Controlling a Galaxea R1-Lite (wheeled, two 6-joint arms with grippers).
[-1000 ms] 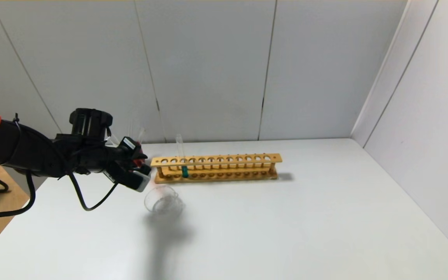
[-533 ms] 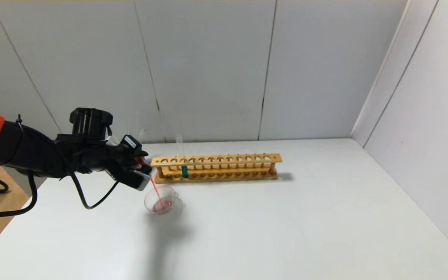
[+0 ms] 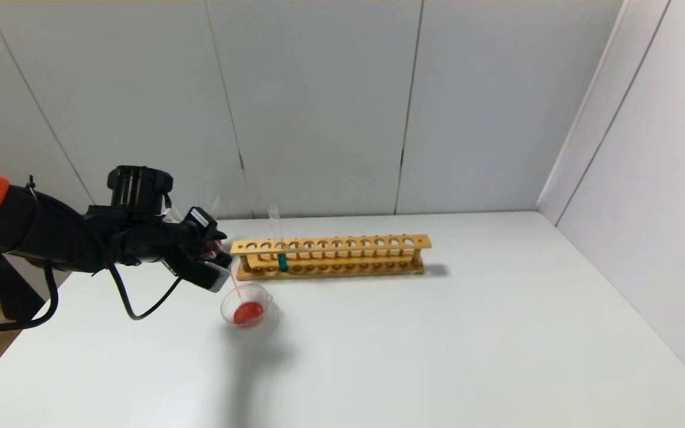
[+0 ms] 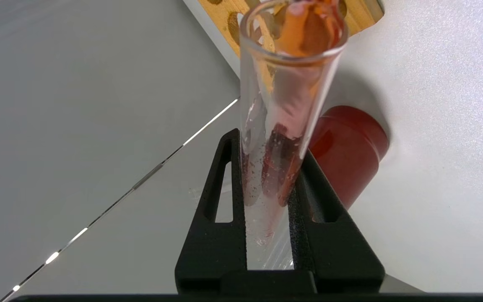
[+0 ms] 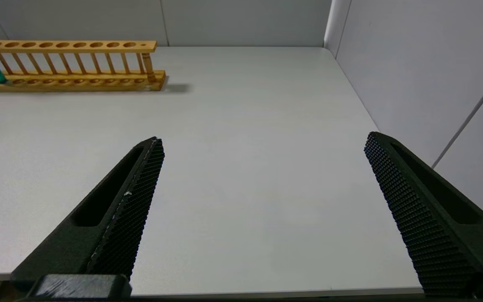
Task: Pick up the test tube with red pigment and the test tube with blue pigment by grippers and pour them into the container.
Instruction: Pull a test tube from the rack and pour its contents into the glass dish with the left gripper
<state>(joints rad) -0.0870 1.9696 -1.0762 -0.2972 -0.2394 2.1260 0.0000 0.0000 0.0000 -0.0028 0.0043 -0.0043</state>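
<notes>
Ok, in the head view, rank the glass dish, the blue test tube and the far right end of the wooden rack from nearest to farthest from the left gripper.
From the left gripper, which holds the red test tube:
1. Glass dish, just below its tip.
2. Blue test tube, standing in the rack to its right.
3. Rack's far right end, farthest.

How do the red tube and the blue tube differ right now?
The test tube with red pigment is clamped in the left gripper, tipped over the container, pouring; the test tube with blue pigment stands upright in the wooden rack, ungripped. Both are slim clear glass.
</notes>
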